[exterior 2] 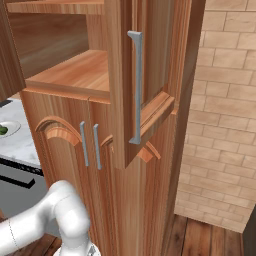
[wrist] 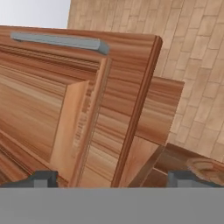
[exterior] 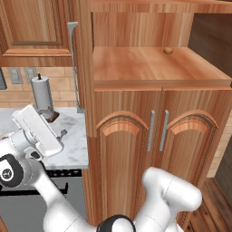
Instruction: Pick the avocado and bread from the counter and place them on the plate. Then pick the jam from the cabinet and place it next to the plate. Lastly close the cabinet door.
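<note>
One cabinet (exterior: 136, 136), four handles, one plate (exterior 2: 11, 131).

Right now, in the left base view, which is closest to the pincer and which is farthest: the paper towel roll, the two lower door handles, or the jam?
1. Paper towel roll: on the counter, just behind the open pincer.
2. Lower door handles: to the right, on the cabinet front.
3. Jam: far right, deep on the shelf.
</note>
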You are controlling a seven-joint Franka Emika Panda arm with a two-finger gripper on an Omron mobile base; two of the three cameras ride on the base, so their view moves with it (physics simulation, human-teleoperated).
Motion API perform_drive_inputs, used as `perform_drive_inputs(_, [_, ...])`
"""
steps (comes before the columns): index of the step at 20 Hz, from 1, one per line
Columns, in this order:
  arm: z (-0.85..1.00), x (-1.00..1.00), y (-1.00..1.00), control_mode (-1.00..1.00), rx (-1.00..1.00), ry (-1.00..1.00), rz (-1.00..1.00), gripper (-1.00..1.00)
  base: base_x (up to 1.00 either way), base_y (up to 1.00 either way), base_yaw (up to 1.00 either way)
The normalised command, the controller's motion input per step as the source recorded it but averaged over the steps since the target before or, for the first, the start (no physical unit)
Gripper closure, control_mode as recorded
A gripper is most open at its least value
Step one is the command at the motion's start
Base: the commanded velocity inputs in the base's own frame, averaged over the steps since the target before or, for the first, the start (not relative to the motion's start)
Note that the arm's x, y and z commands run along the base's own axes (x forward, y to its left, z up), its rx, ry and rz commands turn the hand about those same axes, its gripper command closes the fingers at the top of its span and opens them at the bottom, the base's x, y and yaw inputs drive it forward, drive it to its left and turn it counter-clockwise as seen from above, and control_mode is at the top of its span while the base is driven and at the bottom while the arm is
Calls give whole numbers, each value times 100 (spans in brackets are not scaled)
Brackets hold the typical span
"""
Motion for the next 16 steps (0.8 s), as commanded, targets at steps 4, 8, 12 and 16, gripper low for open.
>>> perform_drive_inputs(4, [13,0,-29,-100,0,-17,-7,-100,0,0,0])
perform_drive_inputs(8, [12,0,-30,-100,0,-18,-6,-100,0,0,0])
perform_drive_inputs(12, [13,0,-33,-100,0,-16,-6,-100,0,0,0])
perform_drive_inputs(16, [13,0,-37,-100,0,-15,-5,-100,0,0,0])
